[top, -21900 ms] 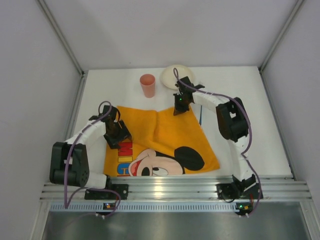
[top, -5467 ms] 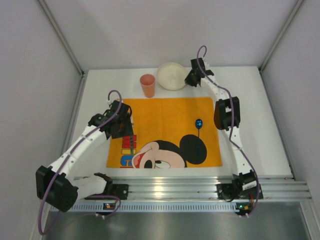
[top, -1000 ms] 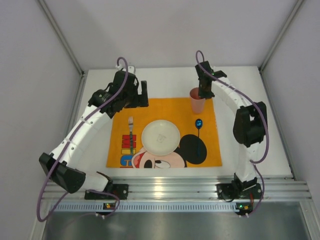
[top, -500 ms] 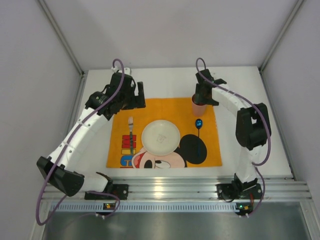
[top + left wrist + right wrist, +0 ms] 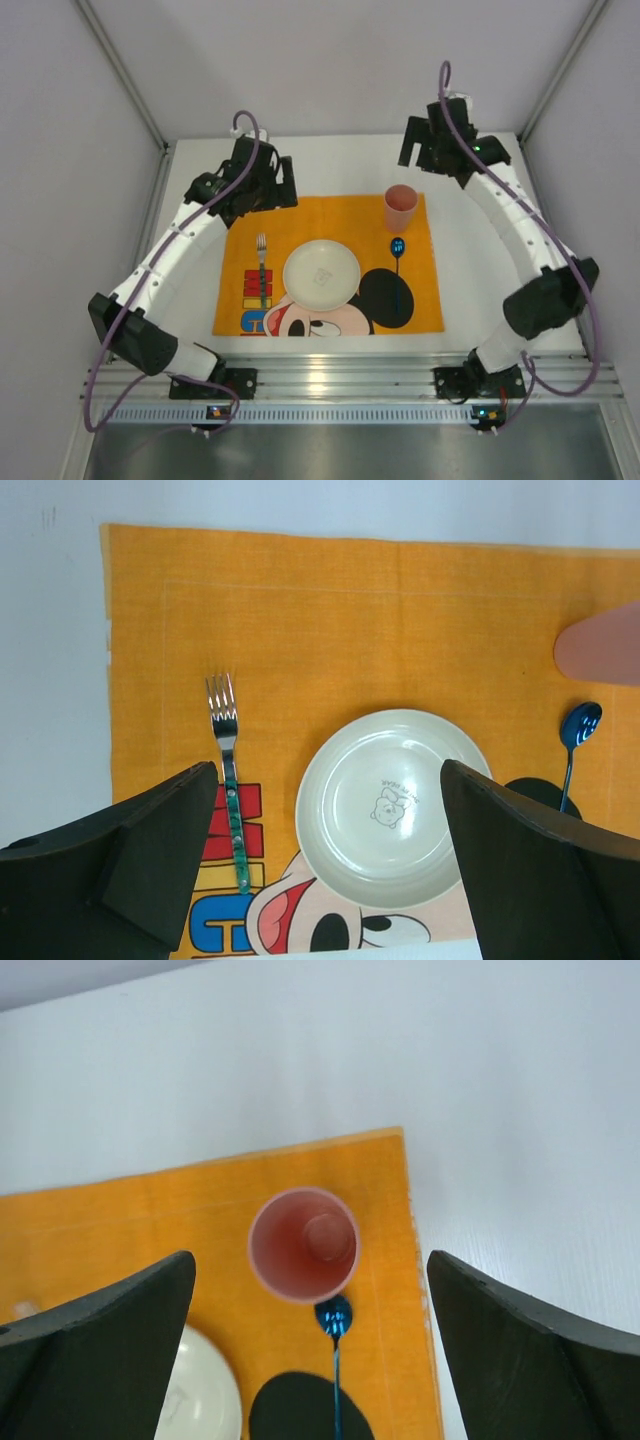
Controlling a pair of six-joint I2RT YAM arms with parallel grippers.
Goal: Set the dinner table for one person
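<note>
White matte tabletop: the dinner table (image 5: 500, 240) fills the cell floor beyond my bases, with bare margins far, left and right. The orange mat (image 5: 330, 215) lies flat at its near centre. On the mat, the plate (image 5: 321, 274) sits in the middle, the fork (image 5: 262, 270) to its left and the blue spoon (image 5: 398, 262) to its right. The pink cup (image 5: 400, 208) stands upright at the far right corner, just beyond the spoon's bowl.

Change noted: a second ago my right gripper (image 5: 423, 150) was clamped on the cup. It is now released, jaws wide, and raised clear on the cup's far right. My left gripper (image 5: 275, 190) hangs released and empty above the mat's far left corner.

Judgement: the place setting looks complete. The cup sits near the mat's right edge, so I would withdraw over the bare table, far and right.
</note>
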